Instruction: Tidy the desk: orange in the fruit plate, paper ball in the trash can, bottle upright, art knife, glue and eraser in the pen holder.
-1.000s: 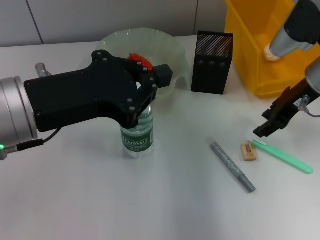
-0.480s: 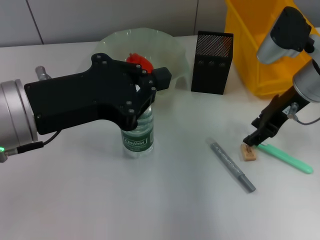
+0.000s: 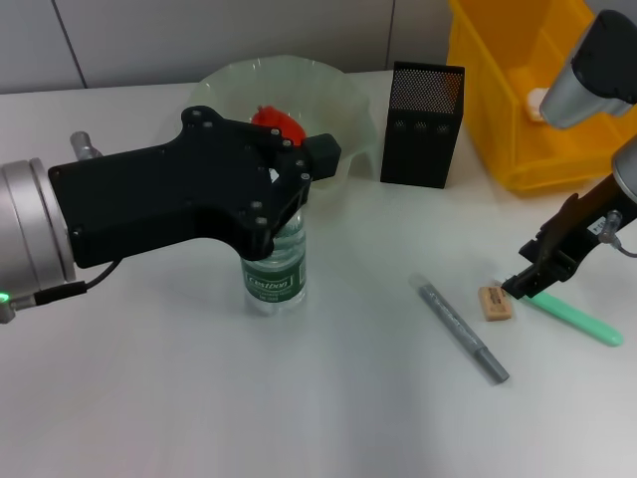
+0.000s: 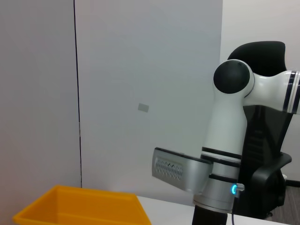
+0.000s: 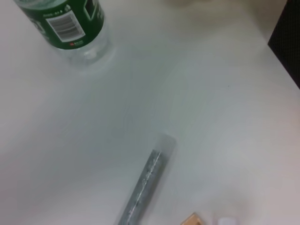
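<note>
I see 1 eraser (image 3: 495, 303) lying flat on the white desk (image 3: 328, 398), with the right gripper (image 3: 525, 287) low just beside it, tips at the near end of 1 green stick (image 3: 572, 313) that lies next to the eraser. I cannot tell how far its fingers are apart or whether they have hold of anything. 1 grey pen-shaped tool (image 3: 463, 331) lies on the desk near the eraser, a little toward the bottle; in the right wrist view I get that tool (image 5: 145, 185) clearly and only a corner of the eraser (image 5: 191, 220).

1 bottle (image 3: 275, 267) stands upright mid-desk, and my left gripper (image 3: 299, 179) hangs shut in front of its upper part, hiding the cap. Behind it sits 1 fruit plate (image 3: 350, 105) with 1 orange (image 3: 276, 121) inside. 1 pen holder (image 3: 424, 123) stands upright beside the plate, and 1 trash can (image 3: 508, 100) is next over, at the desk's far right. Something pale shows inside the can by the right arm; I cannot make out what it is.

The left wrist view gives me a wall, a yellow bin corner (image 4: 79, 210), a black chair and part of an arm.
</note>
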{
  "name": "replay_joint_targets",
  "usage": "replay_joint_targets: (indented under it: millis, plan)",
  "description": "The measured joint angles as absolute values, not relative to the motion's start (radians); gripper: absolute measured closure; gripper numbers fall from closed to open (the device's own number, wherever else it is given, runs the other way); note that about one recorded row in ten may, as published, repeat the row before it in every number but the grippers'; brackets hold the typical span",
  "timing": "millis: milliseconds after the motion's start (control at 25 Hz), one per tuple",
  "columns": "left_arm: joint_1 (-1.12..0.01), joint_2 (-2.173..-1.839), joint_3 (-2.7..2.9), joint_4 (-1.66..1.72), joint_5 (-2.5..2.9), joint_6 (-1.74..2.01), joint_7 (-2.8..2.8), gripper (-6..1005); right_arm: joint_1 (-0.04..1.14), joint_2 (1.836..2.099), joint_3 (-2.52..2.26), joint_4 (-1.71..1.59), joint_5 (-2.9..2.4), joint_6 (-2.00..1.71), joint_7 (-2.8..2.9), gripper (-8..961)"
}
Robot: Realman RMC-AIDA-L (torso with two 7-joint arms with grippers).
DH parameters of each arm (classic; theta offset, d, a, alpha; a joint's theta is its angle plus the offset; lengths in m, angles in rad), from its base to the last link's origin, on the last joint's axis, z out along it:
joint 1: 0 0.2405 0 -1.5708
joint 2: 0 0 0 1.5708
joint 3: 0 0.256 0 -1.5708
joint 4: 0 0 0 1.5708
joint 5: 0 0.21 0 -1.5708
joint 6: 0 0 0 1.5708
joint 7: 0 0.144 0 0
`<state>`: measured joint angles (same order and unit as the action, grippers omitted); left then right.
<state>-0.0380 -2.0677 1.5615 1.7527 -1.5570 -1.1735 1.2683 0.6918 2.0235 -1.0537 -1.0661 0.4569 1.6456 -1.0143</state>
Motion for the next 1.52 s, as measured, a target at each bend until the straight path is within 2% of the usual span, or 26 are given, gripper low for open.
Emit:
replay_joint_targets:
  millis: [920,1240,1520]
  plan:
    - [-0.038,-2.069,1.562,1.744,-1.557,-1.174,1.275,1000,0.672,2.013,-1.016,-1.024,0.446,1.616,-1.014,354]
    - [-0.038,-2.069,1.562,1.743,-1.557,-1.174,1.275,1000,0.681,2.015,-1.018,-0.981,0.44,1.592,-1.026,399]
    - [-0.037,-2.069,1.562,1.743,-1.557,-1.174,1.275,1000,0.683,2.014,-1.015,-0.98,0.44,1.573,-1.025,545]
